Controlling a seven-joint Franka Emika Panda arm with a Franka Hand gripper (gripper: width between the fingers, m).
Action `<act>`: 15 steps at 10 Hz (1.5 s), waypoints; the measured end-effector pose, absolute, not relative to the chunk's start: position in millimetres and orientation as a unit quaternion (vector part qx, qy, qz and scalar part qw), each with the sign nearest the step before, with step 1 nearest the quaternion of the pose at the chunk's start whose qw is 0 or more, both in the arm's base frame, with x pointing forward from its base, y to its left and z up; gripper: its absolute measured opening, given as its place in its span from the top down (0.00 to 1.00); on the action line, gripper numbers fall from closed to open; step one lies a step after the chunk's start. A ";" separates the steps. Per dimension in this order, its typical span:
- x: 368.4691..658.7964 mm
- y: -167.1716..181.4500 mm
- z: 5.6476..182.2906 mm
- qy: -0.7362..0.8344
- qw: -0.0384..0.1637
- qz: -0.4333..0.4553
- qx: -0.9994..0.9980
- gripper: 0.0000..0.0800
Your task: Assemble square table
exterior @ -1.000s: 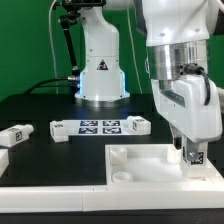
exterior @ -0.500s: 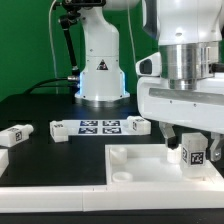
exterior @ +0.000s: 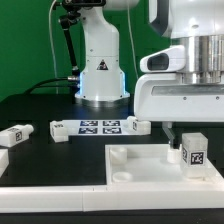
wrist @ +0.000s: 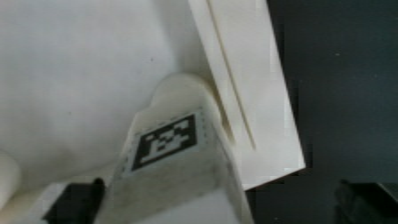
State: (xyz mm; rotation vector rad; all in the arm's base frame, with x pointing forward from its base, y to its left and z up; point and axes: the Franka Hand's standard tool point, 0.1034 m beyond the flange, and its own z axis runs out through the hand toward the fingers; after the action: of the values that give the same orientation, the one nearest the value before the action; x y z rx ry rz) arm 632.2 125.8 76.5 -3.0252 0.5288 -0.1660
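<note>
Large white plastic square panel [exterior: 140, 168] with raised rim: flat on black table [exterior: 40, 108], exterior view's lower right.
Two-finger gripper [exterior: 192, 142] [wrist: 222, 205]: above panel corner on exterior view's right.
Short white tagged leg post [exterior: 194, 153] [wrist: 173, 150]: upright on panel, between fingers, beside rim.
Jaws: flank post; wide open.
Second leg post [exterior: 15, 134] and third leg post [exterior: 137, 124]: loose on table, either side of marker board [exterior: 95, 127].

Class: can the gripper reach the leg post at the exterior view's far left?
Probably not: the gripper is closing on a second leg post over the panel; nothing blocks the far leg post.
</note>
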 end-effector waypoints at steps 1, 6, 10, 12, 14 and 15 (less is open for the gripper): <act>632.3 125.4 76.3 0.169 0.033 -0.054 -0.984 0.39; 631.1 117.9 73.1 0.352 0.038 -0.044 -0.934 0.63; 630.1 111.7 70.4 0.691 0.106 0.036 -0.715 0.63; 627.4 122.4 69.8 0.727 0.099 0.048 -0.678 0.63; 627.1 122.7 69.5 0.703 0.099 0.044 -0.703 0.54; 626.8 126.3 70.0 0.621 0.090 0.027 -0.778 0.54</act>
State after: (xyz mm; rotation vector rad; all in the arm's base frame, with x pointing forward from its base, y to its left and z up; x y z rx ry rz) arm 626.8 126.3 70.0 -2.3138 1.8470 0.0806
